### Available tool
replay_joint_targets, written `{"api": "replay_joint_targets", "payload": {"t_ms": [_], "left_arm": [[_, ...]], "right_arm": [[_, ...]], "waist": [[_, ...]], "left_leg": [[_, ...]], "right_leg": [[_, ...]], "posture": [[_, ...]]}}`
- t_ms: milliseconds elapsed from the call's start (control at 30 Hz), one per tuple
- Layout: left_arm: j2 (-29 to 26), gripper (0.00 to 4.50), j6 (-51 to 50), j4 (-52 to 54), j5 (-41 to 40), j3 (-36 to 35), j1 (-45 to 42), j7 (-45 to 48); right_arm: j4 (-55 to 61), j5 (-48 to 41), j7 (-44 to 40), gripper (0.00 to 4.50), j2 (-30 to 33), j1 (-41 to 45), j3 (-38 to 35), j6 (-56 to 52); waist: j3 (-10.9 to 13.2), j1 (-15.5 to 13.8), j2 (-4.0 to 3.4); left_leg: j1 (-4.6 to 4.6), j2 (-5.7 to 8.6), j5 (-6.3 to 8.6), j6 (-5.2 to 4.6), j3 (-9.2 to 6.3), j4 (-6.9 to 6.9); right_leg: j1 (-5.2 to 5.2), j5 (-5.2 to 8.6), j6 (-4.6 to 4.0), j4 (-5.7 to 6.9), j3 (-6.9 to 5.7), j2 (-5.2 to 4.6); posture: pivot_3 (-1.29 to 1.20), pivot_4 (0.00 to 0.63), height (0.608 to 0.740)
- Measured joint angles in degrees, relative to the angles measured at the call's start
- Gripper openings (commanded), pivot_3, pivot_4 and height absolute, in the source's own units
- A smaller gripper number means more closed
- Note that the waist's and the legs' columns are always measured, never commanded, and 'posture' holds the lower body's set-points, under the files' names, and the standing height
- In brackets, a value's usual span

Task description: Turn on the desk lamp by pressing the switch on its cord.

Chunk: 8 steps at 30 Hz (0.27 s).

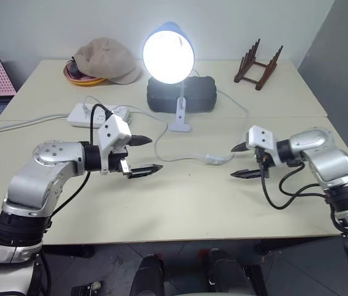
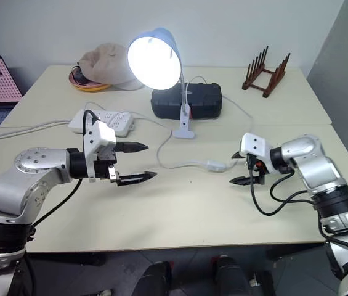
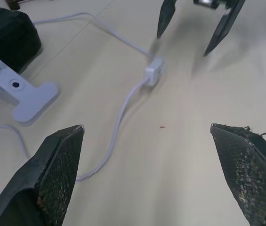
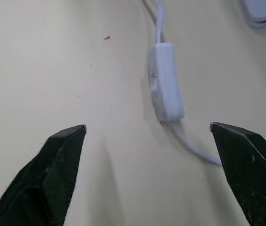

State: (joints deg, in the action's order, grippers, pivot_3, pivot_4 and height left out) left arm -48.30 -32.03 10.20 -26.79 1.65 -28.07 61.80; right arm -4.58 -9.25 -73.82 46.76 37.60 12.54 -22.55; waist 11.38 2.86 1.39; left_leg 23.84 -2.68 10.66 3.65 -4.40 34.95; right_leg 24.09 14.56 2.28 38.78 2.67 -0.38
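Lamp [image 1: 168, 57] lit, at table [image 1: 180, 209] rear-centre. Switch [image 1: 214, 159] lies flat on table mid-cord [image 1: 180, 156], just left of R gripper [image 1: 242, 161], not touching; R jaws spread wide, empty, tips pointing at switch. L gripper [image 1: 143, 154] well apart to switch's left, jaws also wide, holding nothing.

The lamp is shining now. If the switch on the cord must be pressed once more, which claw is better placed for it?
Probably the right claw. It is open and sits right beside the switch, pointing at it, while the left claw, also open, is farther along the cord. The desk lamp is already lit.
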Motion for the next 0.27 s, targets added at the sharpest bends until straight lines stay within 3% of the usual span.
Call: {"api": "replay_joint_targets", "payload": {"t_ms": [267], "left_arm": [[-1.8, 4.5, 2.9, -6.5, 3.7, 1.5, -3.6, 4.3]], "right_arm": [[19.2, -8.1, 9.4, 4.46, 2.7, -10.6, -14.3, -14.7]], "waist": [[0.0, 0.1, 0.01]], "left_leg": [[-0.02, -0.02, 0.0, 0.0, 0.0, 0.0]], "right_leg": [[0.02, 0.0, 0.0, 0.04, -0.01, 0.01]], "posture": [[0.0, 0.15, 0.74]]}}
